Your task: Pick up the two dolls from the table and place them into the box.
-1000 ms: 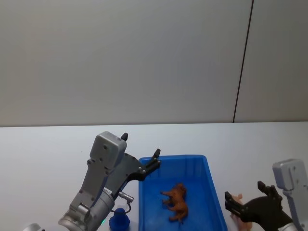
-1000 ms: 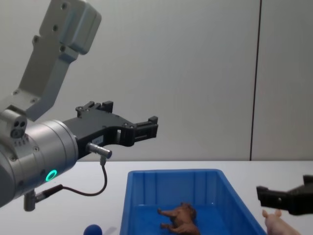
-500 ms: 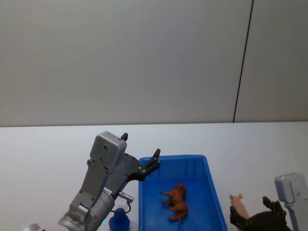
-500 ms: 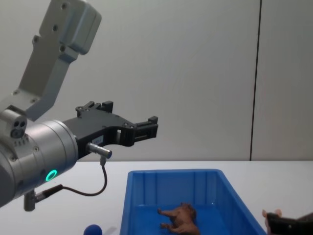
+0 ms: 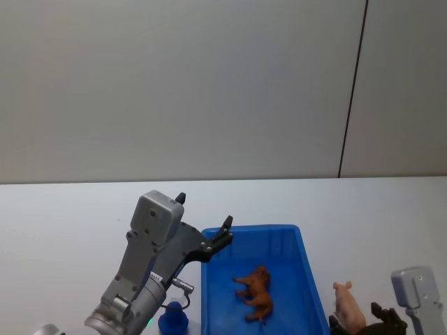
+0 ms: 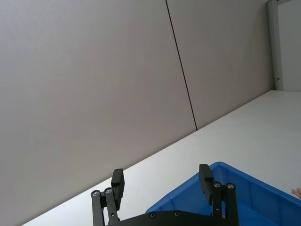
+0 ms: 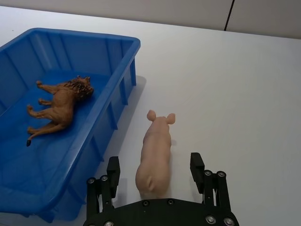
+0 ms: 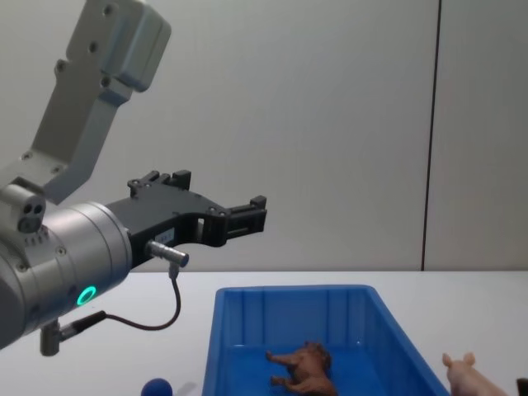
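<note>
With right gripper (image 7: 155, 162) wide open by pig (image 7: 157, 146), may pinch only its rump and drop it. Holds left gripper (image 6: 161, 174) open near box (image 7: 113, 96).

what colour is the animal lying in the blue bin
Reddish brown with a darker shaggy mane; the animal shows best in the right wrist view.

Reads as a robotics lab or test room. Plain white tabletop (image 5: 63, 216) in front of a smooth grey panelled wall (image 5: 174, 84) with one dark vertical seam (image 5: 353, 91). Grey metal robot arm (image 8: 66, 247) above it, with a glowing green ring (image 8: 86, 295) and an exposed cable (image 8: 178, 301). Simple test props set out: a blue plastic bin (image 7: 80, 36), a toy lion (image 7: 61, 101), a toy pig (image 7: 155, 150).
</note>
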